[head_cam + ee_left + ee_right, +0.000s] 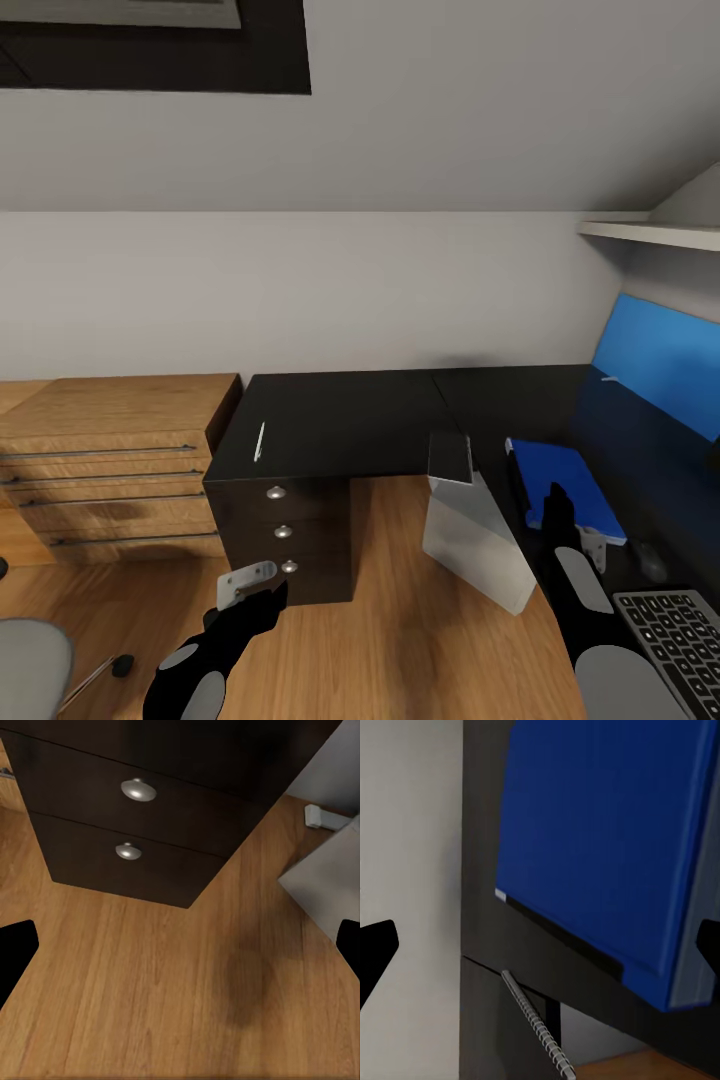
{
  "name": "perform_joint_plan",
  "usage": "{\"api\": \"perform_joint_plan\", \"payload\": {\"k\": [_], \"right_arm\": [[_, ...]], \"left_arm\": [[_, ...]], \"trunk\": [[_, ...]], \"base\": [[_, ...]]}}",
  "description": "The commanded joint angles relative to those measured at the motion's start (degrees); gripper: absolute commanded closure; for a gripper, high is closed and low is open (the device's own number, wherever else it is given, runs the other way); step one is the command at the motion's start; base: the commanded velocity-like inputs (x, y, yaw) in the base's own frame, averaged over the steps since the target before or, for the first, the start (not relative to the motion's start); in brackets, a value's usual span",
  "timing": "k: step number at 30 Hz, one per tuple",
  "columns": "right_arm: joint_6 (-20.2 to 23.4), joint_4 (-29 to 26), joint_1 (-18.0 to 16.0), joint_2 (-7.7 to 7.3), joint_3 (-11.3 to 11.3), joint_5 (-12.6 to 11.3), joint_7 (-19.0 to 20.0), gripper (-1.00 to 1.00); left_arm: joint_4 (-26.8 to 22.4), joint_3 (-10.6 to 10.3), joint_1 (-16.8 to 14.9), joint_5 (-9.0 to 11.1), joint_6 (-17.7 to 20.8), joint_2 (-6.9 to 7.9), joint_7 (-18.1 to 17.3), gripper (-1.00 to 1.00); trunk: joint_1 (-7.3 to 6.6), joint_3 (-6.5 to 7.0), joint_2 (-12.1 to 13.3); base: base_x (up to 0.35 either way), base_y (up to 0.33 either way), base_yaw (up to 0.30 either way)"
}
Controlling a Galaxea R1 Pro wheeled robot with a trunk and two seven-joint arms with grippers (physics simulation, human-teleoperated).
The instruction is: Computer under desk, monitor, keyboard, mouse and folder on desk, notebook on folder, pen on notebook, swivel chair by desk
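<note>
At the bottom of the head view, the left claw (262, 592) hangs low left of centre over the wooden floor (400, 620), its fingers spread wide with nothing between them. It is just in front of the black drawer block (285, 540) with 3 round silver knobs. The right claw (556, 500) reaches up from the lower right, open and empty, its tips over the near edge of the folder (565, 480), which lies flat on the black bench (360, 420) at centre right. The right wrist view shows a spiral-bound notebook edge (536, 1024) just beside the folder. The keyboard (675, 640) sits at the lower right corner, the mouse (652, 562) just above it. The pen (260, 440) lies on the bench's left part. The computer (470, 535) stands tilted on the floor at centre. The swivel chair (30, 665) peeks in at lower left.
</note>
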Motion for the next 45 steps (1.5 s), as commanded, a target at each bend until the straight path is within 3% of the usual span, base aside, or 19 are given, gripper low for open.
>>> {"api": "perform_joint_plan", "payload": {"k": [1,14,25,31,34,37,41,45], "right_arm": [[-0.2,-0.1,0.0,0.00,0.1,-0.5,-0.1,-1.00],[-0.3,-0.6,0.3,0.56,0.1,-0.6,0.1,-1.00],[-0.4,-7.5,4.0,2.87,1.2,-0.5,0.1,-1.00],[-0.2,-8.4,4.8,3.23,4.7,0.4,-0.2,-1.00],[1.2,-8.0,4.8,3.02,9.7,0.3,-2.1,-1.00],[2.7,-8.0,4.8,2.99,12.1,0.3,-3.7,-1.00],[8.2,-7.9,4.8,3.02,14.7,0.3,-4.6,-1.00],[18.1,-7.5,4.8,2.95,16.6,0.2,-4.7,-1.00]], "left_arm": [[-0.1,-0.1,-0.1,0.6,0.1,0.06,0.6,-1.00],[0.1,-0.1,0.0,0.5,0.1,0.06,0.6,-1.00],[0.1,0.0,-0.1,0.5,0.1,0.06,0.6,-1.00],[0.2,0.0,0.0,0.5,0.1,0.09,0.7,-1.00],[0.2,0.0,-0.1,0.5,0.1,0.08,0.7,-1.00],[0.2,0.0,0.0,0.4,0.0,0.07,0.7,-1.00],[0.2,0.0,0.0,0.4,0.0,0.06,0.7,-1.00],[0.2,-0.1,-0.1,0.4,0.0,0.06,0.7,-1.00]], "trunk": [[0.00,-0.06,0.0],[0.00,-0.06,0.0],[0.00,-0.06,0.0],[0.00,-0.06,0.0],[0.00,-0.06,0.0],[0.00,-0.06,0.0],[0.00,-0.06,0.0],[0.00,-0.06,0.0]], "base": [[-0.001,0.000,0.000],[0.000,0.000,0.000],[0.000,0.000,0.000],[0.000,0.000,0.000],[0.000,0.042,0.000],[0.000,0.167,0.000],[0.000,0.263,0.000],[0.000,0.298,0.000]]}}
